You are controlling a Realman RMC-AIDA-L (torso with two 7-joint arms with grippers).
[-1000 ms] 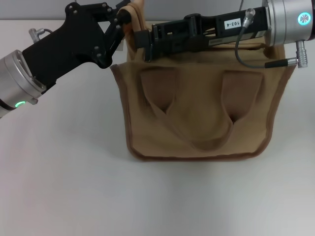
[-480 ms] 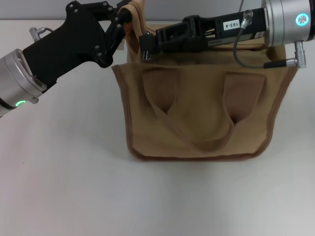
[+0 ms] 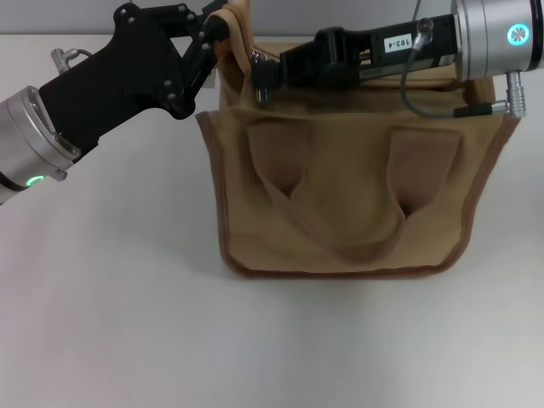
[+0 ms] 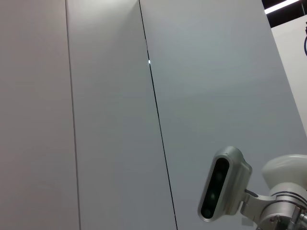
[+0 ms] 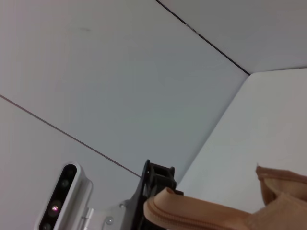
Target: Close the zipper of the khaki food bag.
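Observation:
The khaki food bag stands on the white table, one handle hanging down the front. My left gripper is at the bag's top left corner, shut on a fold of its khaki fabric and holding it up. My right gripper reaches in from the right along the bag's top, closing at the zipper, where a small silver pull tab shows at its tip. The right arm hides most of the zipper line. The right wrist view shows the bag's raised corner and my left gripper behind it.
The white table spreads to the left of and in front of the bag. The left wrist view shows only a grey panelled wall and the right arm's wrist camera.
My right gripper has barely moved along the bag's top and its fingers have narrowed. The left gripper has kept its hold on the corner.

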